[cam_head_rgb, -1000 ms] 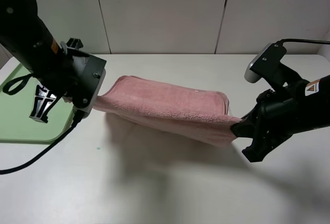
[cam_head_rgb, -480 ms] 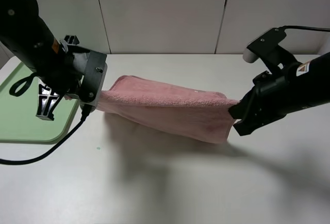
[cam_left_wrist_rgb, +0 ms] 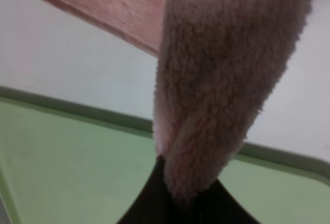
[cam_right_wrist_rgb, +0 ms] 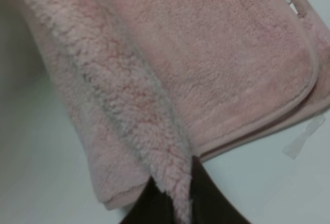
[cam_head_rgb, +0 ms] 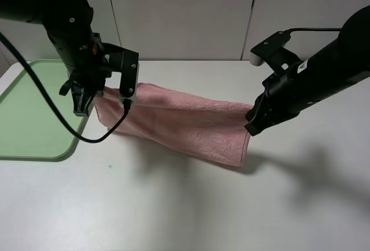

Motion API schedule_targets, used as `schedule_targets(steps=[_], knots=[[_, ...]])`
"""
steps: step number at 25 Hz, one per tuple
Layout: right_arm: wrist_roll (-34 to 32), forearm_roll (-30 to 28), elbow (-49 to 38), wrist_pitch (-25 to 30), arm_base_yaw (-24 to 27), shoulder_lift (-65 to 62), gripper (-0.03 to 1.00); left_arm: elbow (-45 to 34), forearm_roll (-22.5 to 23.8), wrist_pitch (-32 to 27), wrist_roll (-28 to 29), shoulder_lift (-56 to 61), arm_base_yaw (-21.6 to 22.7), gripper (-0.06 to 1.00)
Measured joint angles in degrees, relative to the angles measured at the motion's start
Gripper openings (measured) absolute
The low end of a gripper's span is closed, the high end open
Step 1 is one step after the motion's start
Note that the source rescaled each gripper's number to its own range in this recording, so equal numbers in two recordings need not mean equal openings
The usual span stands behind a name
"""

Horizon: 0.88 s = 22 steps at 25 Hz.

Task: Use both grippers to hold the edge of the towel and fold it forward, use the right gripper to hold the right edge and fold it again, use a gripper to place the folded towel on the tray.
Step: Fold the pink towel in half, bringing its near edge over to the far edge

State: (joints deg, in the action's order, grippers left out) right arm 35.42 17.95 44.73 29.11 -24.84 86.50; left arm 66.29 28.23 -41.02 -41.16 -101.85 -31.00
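Observation:
The dusty-pink towel [cam_head_rgb: 185, 125] hangs doubled between my two grippers, its lower fold resting on the white table. My left gripper [cam_head_rgb: 99, 93] is shut on the towel's left edge, just right of the pale-green tray [cam_head_rgb: 23, 142]. My right gripper [cam_head_rgb: 252, 117] is shut on the right edge. In the left wrist view the fluffy towel [cam_left_wrist_rgb: 221, 74] bunches out of the black jaws, with the tray [cam_left_wrist_rgb: 67, 157] beneath. In the right wrist view the towel [cam_right_wrist_rgb: 221, 53] lies folded on the table, one hemmed layer pinched in the jaws.
The white table [cam_head_rgb: 191, 210] stretches toward the front. Pale wall panels [cam_head_rgb: 185, 14] stand behind it. A black cable [cam_head_rgb: 63, 125] from the left arm loops over the tray's right rim. A small clear tag [cam_right_wrist_rgb: 304, 136] sticks out by the towel's hem.
Both grippers have carried the held edge toward the back of the table. The left moved right and away from the tray; the right moved left and back. The towel now sags lower.

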Motion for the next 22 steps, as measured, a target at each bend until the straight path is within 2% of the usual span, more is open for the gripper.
schedule_targets(steps=[12, 22], knots=[[0.8, 0.0, 4.2, -1.6, 7.1, 6.8, 0.00, 9.6, 0.7, 0.4, 0.2, -11.2, 0.0, 0.00], [2.9, 0.6, 5.0, -4.5, 9.1, 10.0, 0.00, 16.5, 0.5, 2.5, 0.2, -16.9, 1.9, 0.00]])
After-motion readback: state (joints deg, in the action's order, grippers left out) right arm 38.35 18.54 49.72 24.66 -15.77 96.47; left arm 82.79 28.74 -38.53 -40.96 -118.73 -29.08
